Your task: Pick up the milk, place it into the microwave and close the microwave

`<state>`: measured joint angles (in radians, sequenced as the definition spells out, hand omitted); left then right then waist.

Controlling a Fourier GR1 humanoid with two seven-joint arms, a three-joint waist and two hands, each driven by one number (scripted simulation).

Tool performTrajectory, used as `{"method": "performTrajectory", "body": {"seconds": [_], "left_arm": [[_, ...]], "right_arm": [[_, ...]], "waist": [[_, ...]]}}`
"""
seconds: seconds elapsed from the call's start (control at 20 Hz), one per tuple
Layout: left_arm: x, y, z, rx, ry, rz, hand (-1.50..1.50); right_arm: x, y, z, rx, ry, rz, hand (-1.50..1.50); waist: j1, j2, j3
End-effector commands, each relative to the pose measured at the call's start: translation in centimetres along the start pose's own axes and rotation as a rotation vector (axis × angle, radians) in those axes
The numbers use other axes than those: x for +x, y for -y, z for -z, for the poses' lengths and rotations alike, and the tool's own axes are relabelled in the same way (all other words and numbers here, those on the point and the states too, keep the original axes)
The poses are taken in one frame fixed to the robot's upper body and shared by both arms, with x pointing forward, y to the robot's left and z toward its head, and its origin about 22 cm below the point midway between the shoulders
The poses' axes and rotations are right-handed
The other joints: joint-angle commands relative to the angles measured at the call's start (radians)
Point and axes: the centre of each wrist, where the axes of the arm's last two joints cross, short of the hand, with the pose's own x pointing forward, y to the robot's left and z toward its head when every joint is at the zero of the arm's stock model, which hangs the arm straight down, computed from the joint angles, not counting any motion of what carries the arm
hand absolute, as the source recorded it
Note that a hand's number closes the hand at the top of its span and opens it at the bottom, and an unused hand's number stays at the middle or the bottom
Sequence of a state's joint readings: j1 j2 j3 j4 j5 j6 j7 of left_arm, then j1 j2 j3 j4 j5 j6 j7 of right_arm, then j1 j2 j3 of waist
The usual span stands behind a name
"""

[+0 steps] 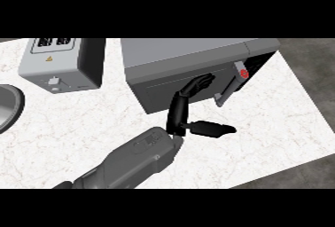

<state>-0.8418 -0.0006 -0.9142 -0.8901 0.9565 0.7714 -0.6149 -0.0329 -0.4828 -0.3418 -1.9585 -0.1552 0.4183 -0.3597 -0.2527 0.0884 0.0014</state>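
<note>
The grey microwave (196, 66) stands at the back of the counter, its front facing me. Its door (171, 94) is almost shut, leaving a narrow gap at the right end. A small red spot shows on the top end of the door handle; the milk carton is out of sight. My left hand (186, 102) reaches up from the lower left. Its straight fingers (200, 83) lie against the door's face and the thumb (212, 129) sticks out to the right. It holds nothing. My right hand is out of sight.
A grey boxy appliance (59, 62) stands at the back left. A round metal rim (8, 106) shows at the left edge. The white marble counter (274, 133) ends at the right and along the front right, with dark floor beyond.
</note>
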Motion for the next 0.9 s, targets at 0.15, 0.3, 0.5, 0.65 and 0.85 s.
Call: {"method": "performTrajectory", "body": {"seconds": [0.15, 0.3, 0.5, 0.65, 0.85], "left_arm": [[0.3, -0.9, 2.4, 0.085, -0.001, 0.025, -1.50], [0.5, -0.8, 2.7, 0.091, 0.007, 0.017, -1.50], [0.2, -1.1, 2.5, 0.102, 0.009, 0.016, -1.50], [0.5, -1.0, 2.8, 0.105, 0.018, 0.003, -1.50], [0.0, -1.2, 2.5, 0.113, 0.004, 0.001, -1.50]], "right_arm": [[-3.1, -1.9, -0.6, -0.049, -0.036, 0.282, -1.50], [-3.5, -1.6, -0.5, -0.049, -0.046, 0.318, -1.50], [-3.9, -1.0, -0.3, -0.044, -0.049, 0.352, -1.50], [-4.4, -0.3, 0.0, -0.052, -0.048, 0.370, -1.50], [-4.9, 0.4, 0.0, -0.035, -0.061, 0.402, -1.50]], "waist": [[0.001, 0.015, 0.000], [-0.009, 0.011, -0.001], [-0.020, 0.012, -0.002], [-0.013, 0.011, -0.001], [-0.019, 0.011, 0.000]]}}
